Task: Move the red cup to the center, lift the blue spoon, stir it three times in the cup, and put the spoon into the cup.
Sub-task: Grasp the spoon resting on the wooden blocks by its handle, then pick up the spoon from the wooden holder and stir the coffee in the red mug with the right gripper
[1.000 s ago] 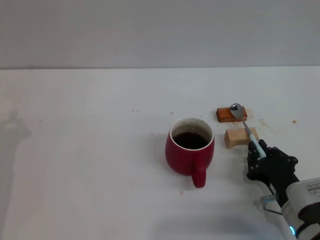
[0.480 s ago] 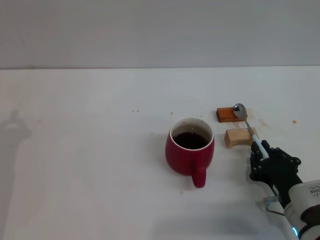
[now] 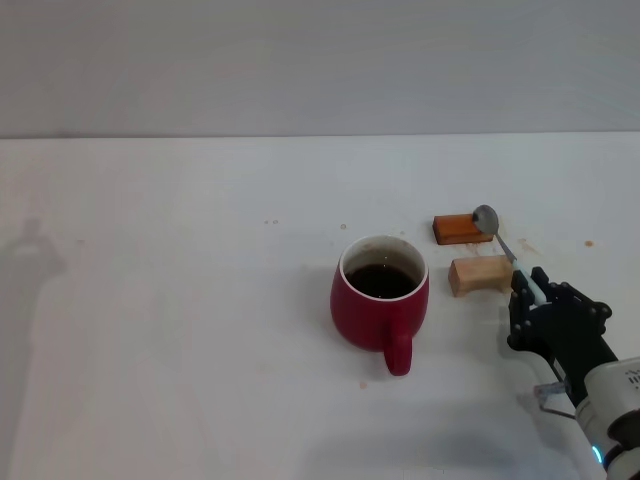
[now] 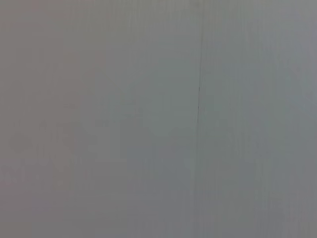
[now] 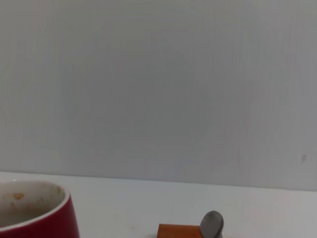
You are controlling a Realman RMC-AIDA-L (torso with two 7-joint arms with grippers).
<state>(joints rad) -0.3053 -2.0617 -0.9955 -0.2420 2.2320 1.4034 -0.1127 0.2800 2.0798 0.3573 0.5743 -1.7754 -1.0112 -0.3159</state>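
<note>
The red cup [image 3: 380,303] stands near the middle of the white table, dark liquid inside, its handle toward me; the right wrist view catches its rim [image 5: 32,210]. To its right my right gripper [image 3: 535,295] is shut on the pale-blue handle of the blue spoon [image 3: 505,245]. The spoon slants up and away, its grey bowl [image 3: 485,218] raised at the right end of the orange-brown block; that bowl also shows in the right wrist view [image 5: 212,225]. The left gripper is out of sight; its wrist view shows only a grey surface.
An orange-brown block [image 3: 457,229] and a tan wooden block [image 3: 479,275] lie right of the cup, just beyond my right gripper. The white table [image 3: 180,300] stretches bare to the left. A grey wall stands behind.
My right gripper has drawn rightward and slightly up with the spoon, whose bowl has risen off the orange-brown block and shifted right. The cup has not moved.
</note>
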